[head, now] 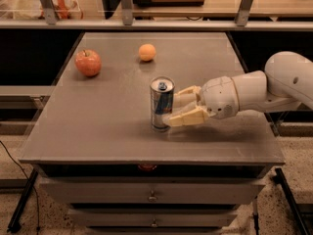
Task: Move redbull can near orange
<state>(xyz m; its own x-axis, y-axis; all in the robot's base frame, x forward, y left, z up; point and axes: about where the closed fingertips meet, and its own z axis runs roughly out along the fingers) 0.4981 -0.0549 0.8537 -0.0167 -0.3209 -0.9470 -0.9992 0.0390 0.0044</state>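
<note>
The redbull can (161, 104), slim, silver and blue with a blue tab, stands upright near the middle front of the grey table (98, 126). My gripper (169, 108) reaches in from the right. Its cream fingers (188, 117) clasp the can's right side, one behind and one in front, shut on the can. The orange (146, 52) lies at the far middle of the table, well behind the can and a little to its left.
A red apple (88, 62) with a stem lies at the far left of the table. A shelf rail with metal posts (126, 6) runs behind the table's back edge. Drawers (152, 195) sit below the table's front edge.
</note>
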